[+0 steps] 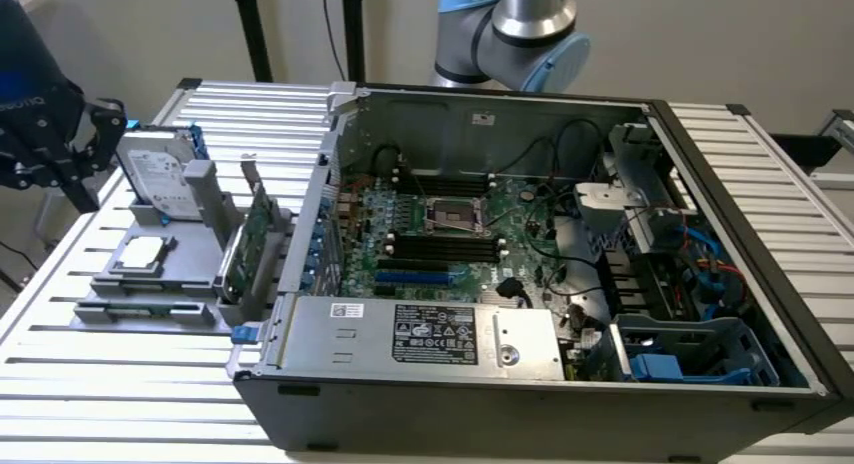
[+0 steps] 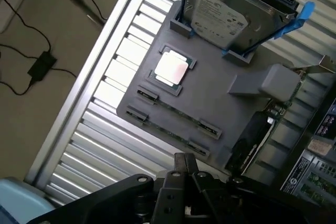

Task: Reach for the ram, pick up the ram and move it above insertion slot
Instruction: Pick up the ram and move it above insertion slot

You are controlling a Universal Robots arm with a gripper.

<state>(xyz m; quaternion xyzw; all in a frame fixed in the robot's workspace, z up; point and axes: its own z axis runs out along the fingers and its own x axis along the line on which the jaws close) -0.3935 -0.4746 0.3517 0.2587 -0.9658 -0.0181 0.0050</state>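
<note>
Toward the left edge of the exterior view, the dark robot gripper hangs over the outer side of a grey plastic parts tray on the ribbed aluminium table, so the step in hand reads as the reach, with nothing lifted. The ram, a long, thin green circuit-board stick, sits on edge in a slot of that tray between dark end clips. It is just beside a square silver processor and well apart from the black memory slots inside the open grey computer case. The gripper is shut; it holds no ram. The grasp would seem to call for lining up squarely across the stick's thin upper edge, clear of the silver hard drive standing in blue brackets. White lettering on the gripper's body is cut off by the frame, and the labels on the drive and the power supply carry print too small to read.
</note>
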